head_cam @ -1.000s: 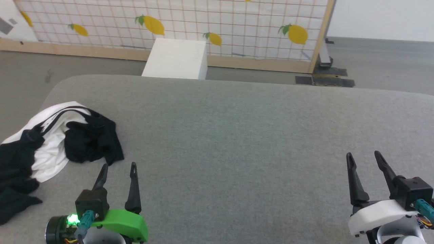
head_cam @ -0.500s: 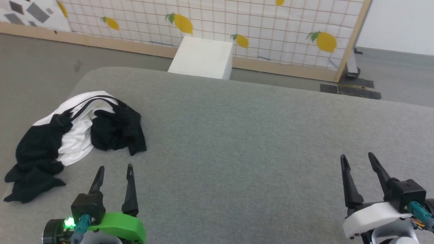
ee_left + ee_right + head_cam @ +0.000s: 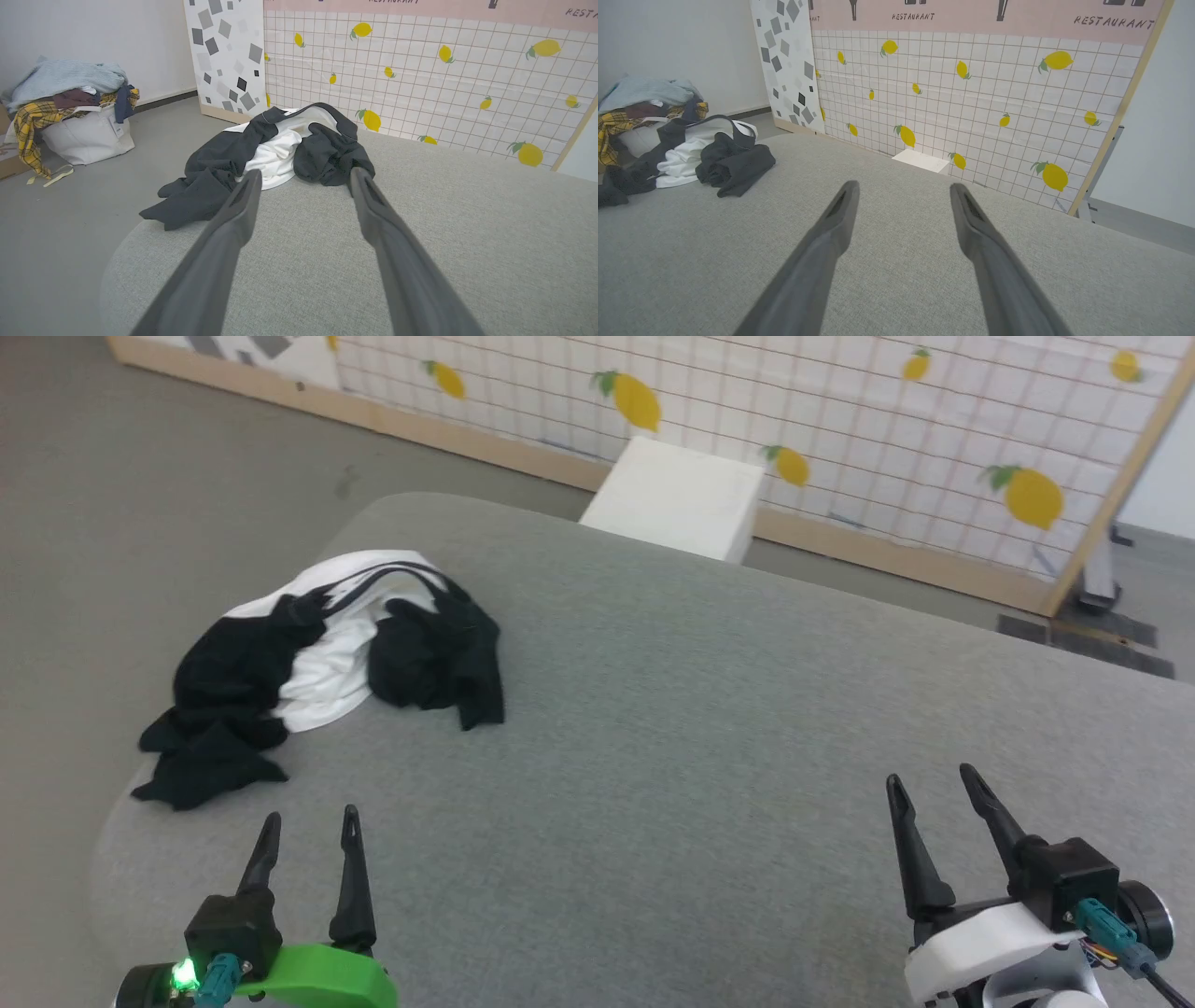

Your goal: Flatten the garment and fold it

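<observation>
Garment (image 3: pixel 327 663): It lies in a messy heap near the far left corner of the counter (image 3: pixel 700 728). One black bit hangs over the left edge.
How it lies: The black sleeves are bunched up over the white middle. The chest print is hidden, so I cannot tell which side is up.
Left end effector (image 3: pixel 310 814): Its two fingers are spread apart and hold nothing. It hovers low at the near edge, not touching the heap. In the left wrist view the heap sits right between the fingers, so this arm looks lined up to reach it first.
Right end effector (image 3: pixel 931 775): Its fingers are spread wide too, with nothing in them. It is well apart from the heap, with bare grey cloth in front of it.
Free room: Most of the counter has nothing on it, and that looks like the best spot to spread the heap out flat.
Step now: I think the job is just starting. Nothing is flat or folded yet.
Watch out: The heap is close to the edge, so a bad pull could drag it off.
</observation>
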Controlling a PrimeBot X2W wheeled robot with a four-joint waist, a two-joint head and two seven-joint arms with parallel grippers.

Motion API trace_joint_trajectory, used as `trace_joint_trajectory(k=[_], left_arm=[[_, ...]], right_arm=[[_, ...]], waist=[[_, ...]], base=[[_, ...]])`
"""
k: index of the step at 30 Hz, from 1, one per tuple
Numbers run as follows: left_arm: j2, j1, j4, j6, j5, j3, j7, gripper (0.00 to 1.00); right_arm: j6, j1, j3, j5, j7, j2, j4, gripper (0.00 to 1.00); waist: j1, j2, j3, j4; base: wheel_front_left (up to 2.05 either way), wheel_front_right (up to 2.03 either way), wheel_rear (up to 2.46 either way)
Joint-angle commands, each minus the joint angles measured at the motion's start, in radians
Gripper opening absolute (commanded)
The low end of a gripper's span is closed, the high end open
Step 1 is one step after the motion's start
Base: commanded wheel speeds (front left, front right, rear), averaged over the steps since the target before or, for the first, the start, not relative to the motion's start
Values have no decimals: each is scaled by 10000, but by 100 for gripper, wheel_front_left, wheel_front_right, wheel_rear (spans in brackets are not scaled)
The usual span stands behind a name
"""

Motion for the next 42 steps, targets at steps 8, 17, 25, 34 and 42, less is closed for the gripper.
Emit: trace_joint_trajectory(k=[8, 17, 25, 34, 42], left_arm=[[-38, 168, 43, -17, -88, -28, -259, 100], [-42, 296, 28, 32, -136, 42, -446, 100], [-45, 382, -11, 53, -180, 68, -609, 100], [-49, 453, 27, 72, -273, 63, -796, 100], [-51, 571, 16, 79, -288, 67, -916, 100]], right_arm=[[-13, -261, 108, 116, -269, 9, 184, 100], [-14, -298, 127, 180, -457, 10, 329, 100], [-15, -321, 126, 208, -621, 11, 416, 100], [-16, -302, 103, 235, -809, 12, 503, 100], [-17, -291, 87, 271, -929, 13, 513, 100]], waist=[[0, -1, -16, 1093], [0, -1, -71, 1577], [0, -1, -100, 1848], [0, -1, -135, 2218], [0, -1, -196, 2469]], base=[[0, 0, 0], [-2, -2, -2], [0, 0, 0], [0, 0, 0], [0, 0, 0]])
